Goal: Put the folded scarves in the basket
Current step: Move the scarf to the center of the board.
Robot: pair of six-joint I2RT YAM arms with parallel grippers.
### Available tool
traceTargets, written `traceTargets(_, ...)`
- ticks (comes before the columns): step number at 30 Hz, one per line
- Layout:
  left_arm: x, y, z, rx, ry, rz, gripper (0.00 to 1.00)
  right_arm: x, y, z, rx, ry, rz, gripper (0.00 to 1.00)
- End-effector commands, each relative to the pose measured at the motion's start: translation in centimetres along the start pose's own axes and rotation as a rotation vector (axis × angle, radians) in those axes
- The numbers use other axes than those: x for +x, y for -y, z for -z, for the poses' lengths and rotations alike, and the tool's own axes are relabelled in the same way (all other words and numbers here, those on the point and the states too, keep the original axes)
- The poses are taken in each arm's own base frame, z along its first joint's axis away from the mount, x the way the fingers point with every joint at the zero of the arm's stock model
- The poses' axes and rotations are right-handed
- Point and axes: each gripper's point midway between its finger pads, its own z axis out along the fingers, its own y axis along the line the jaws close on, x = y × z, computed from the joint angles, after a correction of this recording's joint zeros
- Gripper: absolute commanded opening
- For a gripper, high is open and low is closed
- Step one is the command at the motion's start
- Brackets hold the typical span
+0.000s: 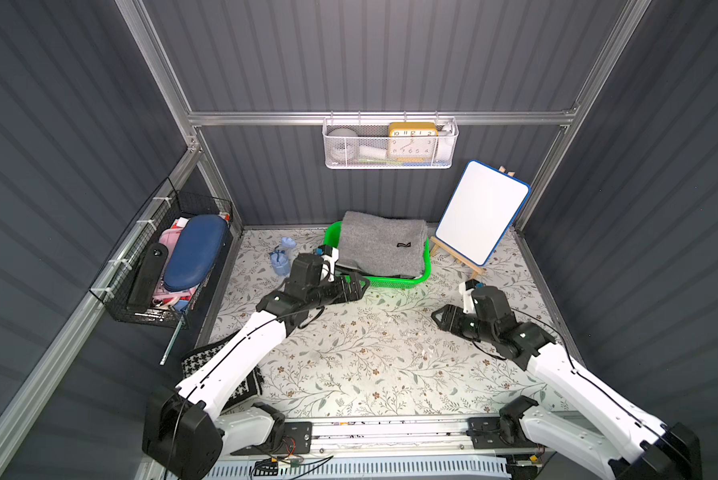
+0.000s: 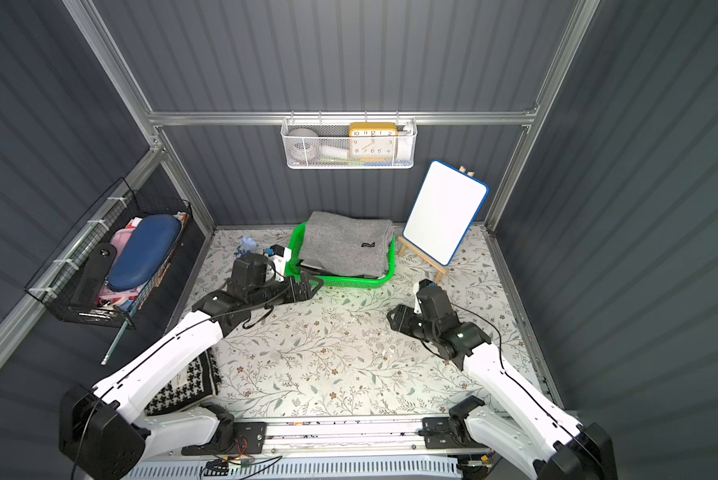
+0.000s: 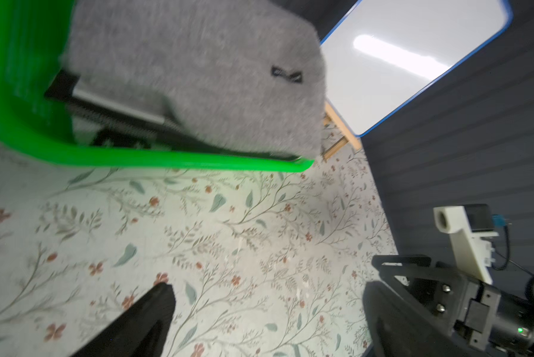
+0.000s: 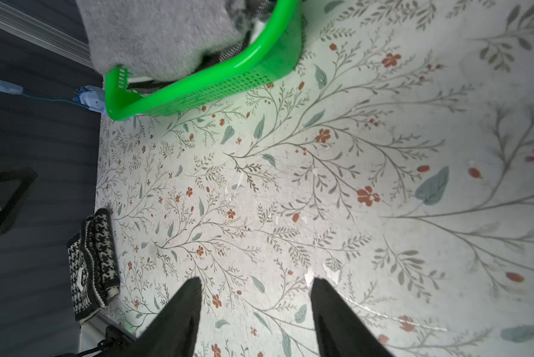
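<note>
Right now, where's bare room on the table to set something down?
Free: the middle of the floral tabletop, between the bright green perforated plastic basket and the near edge, left gripper and right gripper flanking. Crowded: the back edge, with a pale blue object, the basket and a white board on a wooden easel; houndstooth cloth near-left.

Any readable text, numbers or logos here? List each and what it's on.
"10 11 12 1 2" and "8 7 6 5 4": hour numerals on the yellow clock in the white mesh wall basket.
On the grey scarf, a black tag: wavy mark, no letters.
Blank: the whiteboard.
Too small to read: print in the black wire basket.
</note>
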Motion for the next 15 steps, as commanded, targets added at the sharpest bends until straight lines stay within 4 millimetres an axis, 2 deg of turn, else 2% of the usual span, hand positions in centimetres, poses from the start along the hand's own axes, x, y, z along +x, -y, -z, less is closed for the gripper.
traceTargets(1, 2.5, -4.1, 0.9, -0.177, -0.009, 0.121, 0.99, 0.5, 0.3, 0.2, -0.021, 0.02, -0.039, 0.61)
traceTargets(7, 7.1, -11.2, 2.5, -0.409, -0.039, 0.266, 0.99, 2.3, 2.5, 0.1, 0.013, 0.014, -0.074, 0.61)
traceTargets(10, 8.0, -14.5, 3.7, -0.495, -0.017, 0.363, 0.99, 2.8, 3.5, -0.1, 0.034, 0.016, -0.088, 0.61)
traceTargets(12, 7.6, -14.9, 4.1, -0.518, 0.012, 0.39, 0.99, 3.2, 3.9, -0.2, 0.042, 0.012, -0.092, 0.62)
traceTargets(15, 7.6, -17.0, 5.3, -0.642, 0.046, 0.475, 0.99, 3.5, 4.3, -0.3, 0.055, 0.004, -0.098, 0.62)
